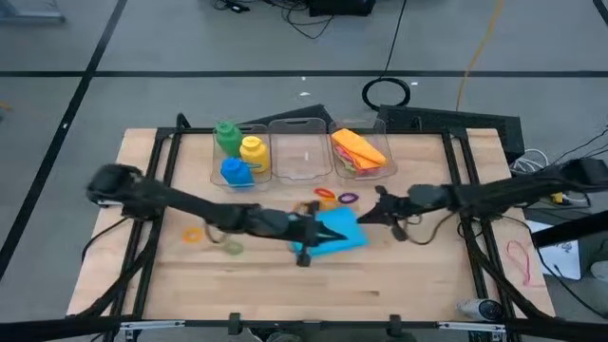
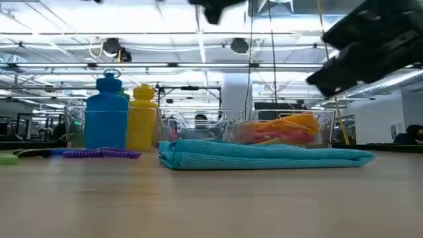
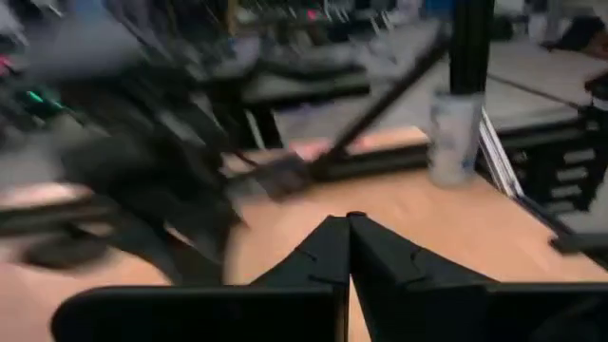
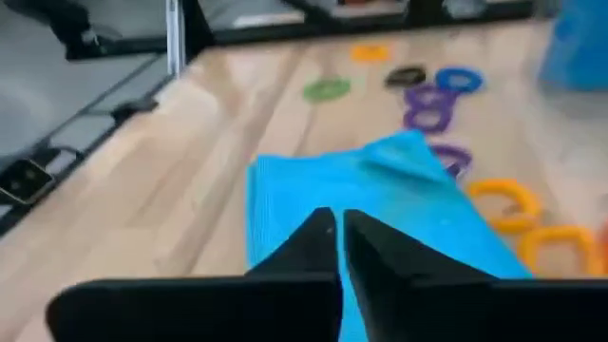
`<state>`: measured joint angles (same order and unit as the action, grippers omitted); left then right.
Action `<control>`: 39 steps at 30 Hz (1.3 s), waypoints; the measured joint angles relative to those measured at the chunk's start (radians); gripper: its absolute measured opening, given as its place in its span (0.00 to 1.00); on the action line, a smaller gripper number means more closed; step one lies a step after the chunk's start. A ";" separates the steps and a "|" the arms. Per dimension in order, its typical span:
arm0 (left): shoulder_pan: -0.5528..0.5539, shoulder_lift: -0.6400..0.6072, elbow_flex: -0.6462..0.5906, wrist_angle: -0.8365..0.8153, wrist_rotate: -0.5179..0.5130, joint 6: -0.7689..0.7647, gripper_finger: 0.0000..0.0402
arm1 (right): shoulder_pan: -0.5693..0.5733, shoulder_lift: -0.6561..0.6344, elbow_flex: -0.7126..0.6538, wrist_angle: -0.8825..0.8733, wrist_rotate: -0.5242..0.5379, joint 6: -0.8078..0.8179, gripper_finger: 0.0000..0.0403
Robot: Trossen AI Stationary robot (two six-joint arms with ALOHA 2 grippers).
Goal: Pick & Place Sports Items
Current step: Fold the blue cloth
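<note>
**A:** What sits closest to the lens?

**B:** My own right claw (image 4: 338, 233), its two dark fingers pressed together with nothing between them, hanging over the near end of the blue folded cloth (image 4: 380, 214). From above, that claw (image 1: 364, 217) sits just beside the cloth's (image 1: 334, 234) right edge.

**A:** And your left claw?

**B:** Also pressed together, empty (image 3: 348, 233). From overhead it (image 1: 304, 255) is at the cloth's left edge, near the middle of the counter (image 1: 399, 275).

**A:** Where is the cloth lying?

**B:** Flat on the wooden counter, in front of the clear bins, not in any of them. From counter height it (image 2: 264, 156) shows as a low folded slab.

**A:** The rings?

**B:** Loose on the counter. An orange ring (image 1: 325, 194) and a purple ring (image 1: 348, 199) lie just behind the cloth; another orange ring (image 1: 194, 235) and a green ring (image 1: 233, 248) lie well apart from it on the left.

**A:** And the bottles?

**B:** All three stand upright in the left clear bin (image 1: 215, 171): the green bottle (image 1: 226, 136), the yellow bottle (image 1: 252, 151) and the blue bottle (image 1: 235, 171).

**A:** The other bins?

**B:** The middle bin (image 1: 304, 160) holds nothing I can make out. The right bin (image 1: 382, 169) holds the orange cloth (image 1: 359, 147) on top, with pink and green cloth edges showing under it.
</note>
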<state>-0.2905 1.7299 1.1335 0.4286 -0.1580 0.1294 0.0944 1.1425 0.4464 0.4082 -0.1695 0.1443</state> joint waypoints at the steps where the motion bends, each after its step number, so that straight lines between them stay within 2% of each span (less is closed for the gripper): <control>1: -0.002 -0.041 -0.026 0.000 -0.011 0.007 0.00 | 0.000 0.040 0.018 -0.001 -0.012 -0.002 0.01; 5: -0.006 -0.201 -0.192 0.054 -0.057 -0.029 0.01 | 0.000 0.183 0.091 -0.002 -0.015 -0.032 0.02; 10: -0.006 -0.359 -0.444 0.315 -0.176 -0.056 0.00 | 0.000 0.349 0.186 -0.064 -0.015 -0.089 0.01; 15: -0.005 -0.391 -0.602 0.515 -0.264 -0.106 0.03 | 0.000 0.494 0.246 -0.142 -0.014 -0.134 0.00; 19: 0.005 -0.385 -0.638 0.497 -0.273 -0.143 0.04 | 0.001 0.542 0.258 -0.232 -0.013 -0.159 0.00; 24: 0.019 -0.381 -0.639 0.442 -0.273 -0.196 0.04 | 0.031 0.509 0.257 -0.480 -0.014 -0.201 0.00; 32: 0.039 -0.381 -0.639 0.427 -0.272 -0.196 0.04 | 0.137 0.309 0.252 -0.880 -0.019 -0.351 0.00; 35: 0.046 -0.381 -0.639 0.427 -0.271 -0.197 0.04 | 0.170 0.229 0.246 -0.907 -0.007 -0.356 0.00; 39: 0.048 -0.380 -0.639 0.427 -0.271 -0.199 0.04 | 0.216 0.108 0.250 -0.794 0.053 -0.296 0.00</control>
<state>-0.2424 1.3495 0.4946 0.8559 -0.4286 -0.0696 0.3101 1.2505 0.6964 -0.3861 -0.1166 -0.1520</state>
